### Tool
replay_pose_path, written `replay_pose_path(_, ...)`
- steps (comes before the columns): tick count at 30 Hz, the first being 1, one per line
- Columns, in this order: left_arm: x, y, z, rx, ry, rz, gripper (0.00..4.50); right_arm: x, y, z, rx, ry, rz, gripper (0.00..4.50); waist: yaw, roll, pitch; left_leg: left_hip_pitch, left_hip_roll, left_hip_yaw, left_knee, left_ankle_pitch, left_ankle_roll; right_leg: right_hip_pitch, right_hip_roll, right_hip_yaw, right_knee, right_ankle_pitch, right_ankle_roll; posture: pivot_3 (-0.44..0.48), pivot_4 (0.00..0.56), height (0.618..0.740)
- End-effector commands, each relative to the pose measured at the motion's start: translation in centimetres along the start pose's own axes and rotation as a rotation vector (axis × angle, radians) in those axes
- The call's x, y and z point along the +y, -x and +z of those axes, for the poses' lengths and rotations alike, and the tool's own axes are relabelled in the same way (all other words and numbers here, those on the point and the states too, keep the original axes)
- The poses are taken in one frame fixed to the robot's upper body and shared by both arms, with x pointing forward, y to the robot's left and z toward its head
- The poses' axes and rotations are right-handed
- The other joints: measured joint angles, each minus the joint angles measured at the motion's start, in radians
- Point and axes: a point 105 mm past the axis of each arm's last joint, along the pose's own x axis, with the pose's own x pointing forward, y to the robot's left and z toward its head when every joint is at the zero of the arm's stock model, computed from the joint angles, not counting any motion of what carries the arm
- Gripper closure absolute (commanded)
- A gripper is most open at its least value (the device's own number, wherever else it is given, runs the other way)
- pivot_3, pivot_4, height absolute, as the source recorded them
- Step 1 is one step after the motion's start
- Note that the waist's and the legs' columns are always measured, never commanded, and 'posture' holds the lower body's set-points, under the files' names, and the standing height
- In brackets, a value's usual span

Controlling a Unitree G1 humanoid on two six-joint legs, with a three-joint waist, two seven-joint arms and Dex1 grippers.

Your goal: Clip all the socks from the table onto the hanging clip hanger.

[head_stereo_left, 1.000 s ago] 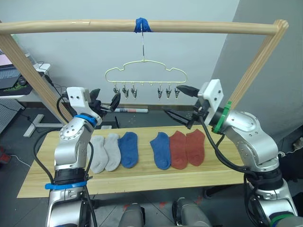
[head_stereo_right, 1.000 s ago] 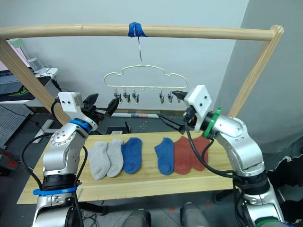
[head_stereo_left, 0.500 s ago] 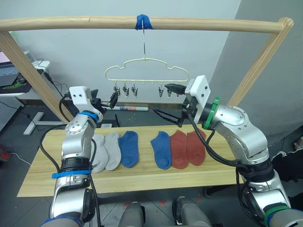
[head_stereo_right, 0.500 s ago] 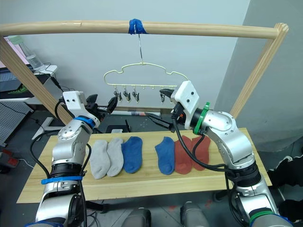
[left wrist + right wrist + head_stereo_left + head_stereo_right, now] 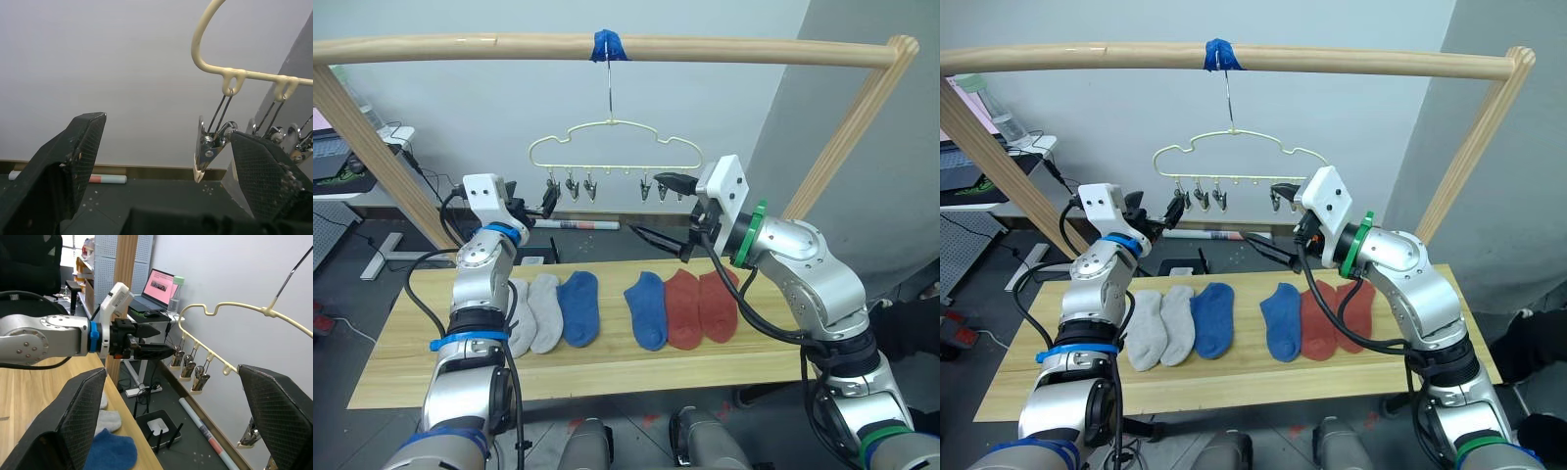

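Socks [image 5: 625,309] lying in a row on table [image 5: 401,343], unclipped; clip hanger [image 5: 614,150] dangling above, free to swing. Left gripper [image 5: 534,211] and right gripper [image 5: 663,209] spreading wide, empty, flanking the clips. Risking nudging the hanger, setting it swaying and spoiling any clipping.

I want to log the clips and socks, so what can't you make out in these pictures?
- Clip hanger: the right gripper covers its rightmost clips in the left eye view.
- Leftmost grey sock: the left arm hides part of it.
- Left wrist view: the far clips overlap and are cut off by the edge.
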Motion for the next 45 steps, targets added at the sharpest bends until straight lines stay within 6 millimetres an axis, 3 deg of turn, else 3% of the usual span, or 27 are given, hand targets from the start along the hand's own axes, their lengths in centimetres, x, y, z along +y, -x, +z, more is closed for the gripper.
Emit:
replay_pose_path(1, -0.1, -0.6, 1.5, -0.05, -0.033, -0.019, 0.01, 0.0, 0.0, 2.1, -0.063, 0.053, 0.014, 0.0, -0.002, 0.0, 0.0, 0.0, 0.0, 0.0, 0.0, 0.0, 0.0, 0.0, 0.0, 0.0, 0.0, 0.0, 0.0, -0.064, 0.152, 0.74)
replay_pose_path(19, 0.2, -0.4, 0.8, -0.029, -0.054, -0.018, 0.01, -0.1, 0.0, 2.0, -0.065, 0.035, 0.004, 0.0, -0.015, 0.0, 0.0, 0.0, 0.0, 0.0, 0.0, 0.0, 0.0, 0.0, 0.0, 0.0, 0.0, 0.0, 0.0, -0.063, 0.159, 0.74)
replay_pose_path(33, 0.1, -1.4, 1.7, -0.067, -0.063, -0.007, 0.01, -0.2, 0.0, 1.9, -0.06, 0.042, -0.006, 0.0, -0.015, 0.0, 0.001, 0.0, 0.0, 0.0, 0.0, 0.0, 0.0, 0.0, 0.0, 0.0, 0.0, 0.0, 0.0, -0.061, 0.156, 0.74)
replay_pose_path(36, -0.1, -1.5, 2.1, -0.089, -0.057, -0.014, 0.56, -0.2, 0.1, 1.8, -0.058, 0.043, -0.003, 0.0, -0.015, 0.0, 0.001, 0.0, 0.0, 0.0, 0.0, 0.0, 0.0, 0.0, 0.0, 0.0, 0.0, 0.0, 0.0, -0.06, 0.157, 0.74)
replay_pose_path(40, -0.2, -1.4, 2.0, -0.091, -0.034, -0.022, 1.66, -0.2, 0.0, 1.8, -0.059, 0.044, -0.002, 0.0, -0.015, 0.0, 0.001, 0.0, 0.0, 0.0, 0.0, 0.0, 0.0, 0.0, 0.0, 0.0, 0.0, 0.0, 0.0, -0.058, 0.154, 0.74)
replay_pose_path(45, -0.3, -1.4, 2.0, -0.089, -0.043, -0.029, 1.66, -0.1, 0.0, 1.8, -0.06, 0.043, 0.0, 0.0, -0.015, 0.0, 0.001, 0.0, 0.0, 0.0, 0.0, 0.0, 0.0, 0.0, 0.0, 0.0, 0.0, 0.0, 0.0, -0.052, 0.154, 0.74)
